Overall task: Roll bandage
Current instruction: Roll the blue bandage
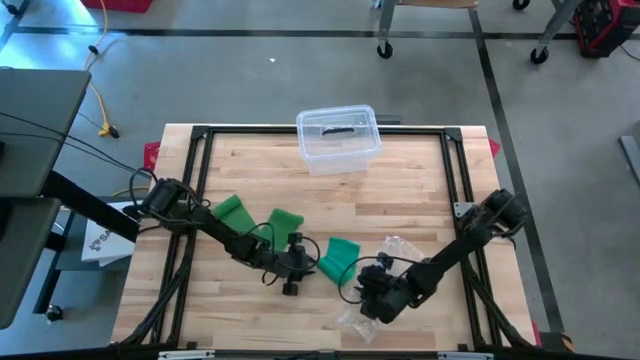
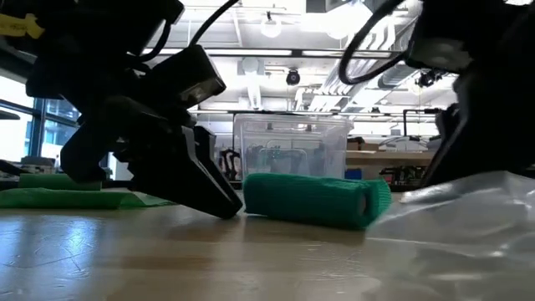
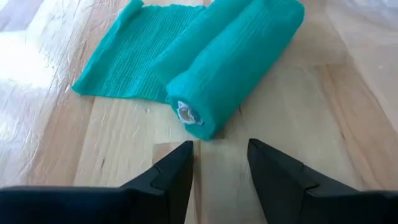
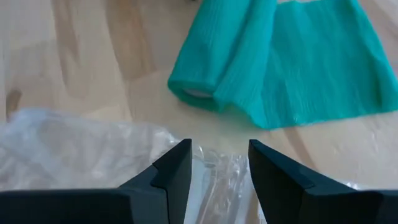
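A teal bandage (image 1: pixel 338 258) lies on the wooden table, partly rolled. Its roll (image 3: pixel 233 59) rests on its side, and a flat loose tail (image 3: pixel 127 56) spreads out on the wood beside it. It also shows in the low view (image 2: pixel 313 201) and the right wrist view (image 4: pixel 214 59). My left gripper (image 1: pixel 292 272) is open and empty, low over the table just left of the roll's end; its fingertips (image 3: pixel 221 155) stand short of the roll. My right gripper (image 1: pixel 368 292) is open, right of the roll and nearer the front edge, over a clear plastic wrapper (image 4: pixel 81 149).
Two more green bandages (image 1: pixel 235 210) (image 1: pixel 283 222) lie loose to the left. A clear plastic box (image 1: pixel 338 138) stands at the far edge. Clear wrappers (image 1: pixel 400 248) lie by the right arm and near the front edge (image 1: pixel 355 322). A black frame (image 1: pixel 195 160) borders the table.
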Robot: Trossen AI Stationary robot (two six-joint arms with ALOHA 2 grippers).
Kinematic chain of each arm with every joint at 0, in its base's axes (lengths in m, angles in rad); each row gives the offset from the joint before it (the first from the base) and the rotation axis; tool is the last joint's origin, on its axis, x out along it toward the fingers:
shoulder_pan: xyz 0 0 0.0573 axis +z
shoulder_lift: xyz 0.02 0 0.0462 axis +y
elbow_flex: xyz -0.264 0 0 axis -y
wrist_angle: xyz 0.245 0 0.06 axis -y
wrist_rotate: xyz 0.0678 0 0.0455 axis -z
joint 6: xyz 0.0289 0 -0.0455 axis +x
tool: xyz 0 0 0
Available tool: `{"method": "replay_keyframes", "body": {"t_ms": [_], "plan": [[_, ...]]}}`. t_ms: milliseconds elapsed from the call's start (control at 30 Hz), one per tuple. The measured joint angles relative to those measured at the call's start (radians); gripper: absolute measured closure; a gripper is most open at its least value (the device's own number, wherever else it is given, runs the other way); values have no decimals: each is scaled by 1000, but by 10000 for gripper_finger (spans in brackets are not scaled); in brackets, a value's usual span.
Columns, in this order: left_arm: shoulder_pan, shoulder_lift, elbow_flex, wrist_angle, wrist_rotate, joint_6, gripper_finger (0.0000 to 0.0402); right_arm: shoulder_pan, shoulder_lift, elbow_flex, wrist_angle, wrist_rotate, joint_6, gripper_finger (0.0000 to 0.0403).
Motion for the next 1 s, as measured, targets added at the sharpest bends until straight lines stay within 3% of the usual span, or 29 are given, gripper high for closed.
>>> {"method": "replay_keyframes", "body": {"t_ms": [333,633,767,1000], "plan": [[30,18,-2,116,82,43,236,-78,3,0,66,-10,-127,254],[29,57,-3,211,58,6,245,-108,8,0,82,-48,-179,254],[22,57,-3,235,50,-10,270,-101,7,0,78,-34,-173,254],[0,48,-4,271,58,-32,351,-72,5,46,-8,-21,-145,254]]}}
